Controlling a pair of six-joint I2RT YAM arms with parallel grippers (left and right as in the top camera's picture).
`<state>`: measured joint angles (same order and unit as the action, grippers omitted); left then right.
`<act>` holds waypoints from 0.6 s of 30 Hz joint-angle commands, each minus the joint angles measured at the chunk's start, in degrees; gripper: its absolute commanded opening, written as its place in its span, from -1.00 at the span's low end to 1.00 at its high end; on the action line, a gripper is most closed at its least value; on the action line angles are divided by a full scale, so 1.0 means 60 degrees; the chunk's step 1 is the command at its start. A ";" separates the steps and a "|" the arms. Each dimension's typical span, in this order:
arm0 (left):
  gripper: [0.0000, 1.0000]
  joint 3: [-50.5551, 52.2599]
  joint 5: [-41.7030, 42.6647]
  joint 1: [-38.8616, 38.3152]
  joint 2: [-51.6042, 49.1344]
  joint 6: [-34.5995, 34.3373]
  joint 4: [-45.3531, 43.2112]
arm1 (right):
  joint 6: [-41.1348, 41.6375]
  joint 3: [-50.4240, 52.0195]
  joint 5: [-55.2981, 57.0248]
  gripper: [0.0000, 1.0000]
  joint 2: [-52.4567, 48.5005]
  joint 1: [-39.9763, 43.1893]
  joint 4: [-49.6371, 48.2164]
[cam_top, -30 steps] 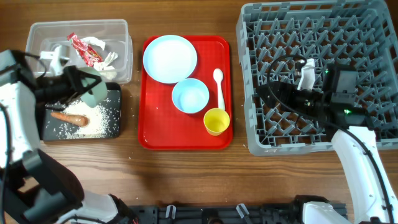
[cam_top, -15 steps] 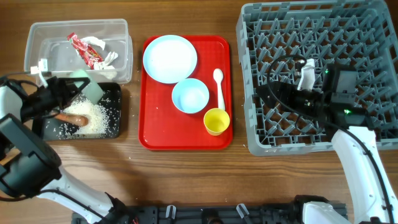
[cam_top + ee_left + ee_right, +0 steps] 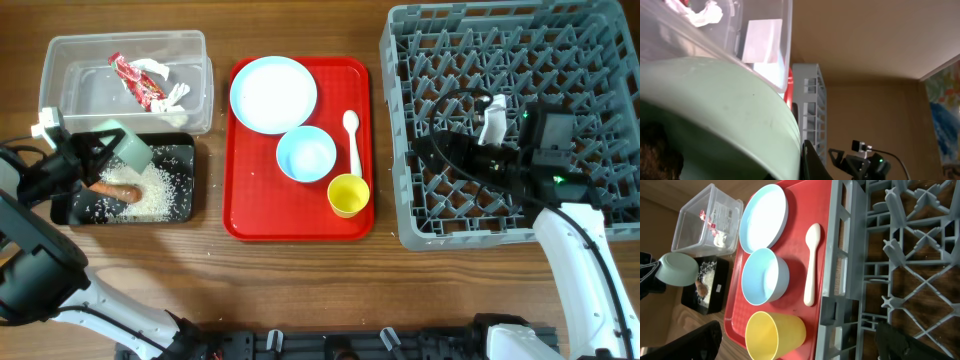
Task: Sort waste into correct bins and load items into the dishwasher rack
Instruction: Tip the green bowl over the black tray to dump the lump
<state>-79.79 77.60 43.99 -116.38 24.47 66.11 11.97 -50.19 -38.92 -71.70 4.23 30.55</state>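
Observation:
My left gripper (image 3: 103, 158) is shut on a pale green bowl (image 3: 132, 147) and holds it tilted over the black tub (image 3: 183, 150). White rice (image 3: 155, 197) and an orange carrot piece (image 3: 118, 189) lie in that tub. In the left wrist view the bowl (image 3: 715, 110) fills the lower left of the frame, with something dark brown (image 3: 655, 152) at its lower edge. The clear tub (image 3: 125, 38) holds the red-and-white wrapper (image 3: 140, 80). My right gripper (image 3: 432, 150) is open and empty over the grey rack (image 3: 600, 60), its fingers (image 3: 695, 342) spread wide.
The red tray (image 3: 240, 225) holds a pale plate (image 3: 273, 93), a blue bowl (image 3: 305, 154), a white spoon (image 3: 352, 140) and a yellow cup (image 3: 348, 194). The right wrist view shows them too, cup (image 3: 775, 335) nearest, beside the rack's left wall (image 3: 840, 255).
My left arm has swung down and to the left, and the green bowl has shifted a little left over the black tub. The right arm has not moved.

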 commanded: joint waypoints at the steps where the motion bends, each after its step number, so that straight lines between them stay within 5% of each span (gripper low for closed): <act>1: -0.92 -0.0117 0.1209 -0.0025 -0.0124 -0.0160 0.0000 | 0.0040 -0.0131 0.0062 0.99 -0.0080 -0.0033 -0.0015; 3: -0.92 -0.0117 0.2131 -0.0033 -0.0124 -0.0186 0.0310 | 0.0040 -0.0131 0.0058 1.00 -0.0080 -0.0033 -0.0007; 7: -0.92 -0.0142 0.2127 -0.0033 -0.0124 -0.1453 0.0382 | 0.0040 -0.0131 0.0062 0.99 -0.0080 -0.0033 -0.0007; 18: -0.92 -0.0142 0.2124 -0.0036 -0.0098 -0.2339 0.0557 | 0.0040 -0.0131 0.0062 1.00 -0.0080 -0.0033 -0.0007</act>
<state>-79.79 88.44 43.90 -116.38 13.74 67.94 11.97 -50.19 -38.92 -71.70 4.23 30.55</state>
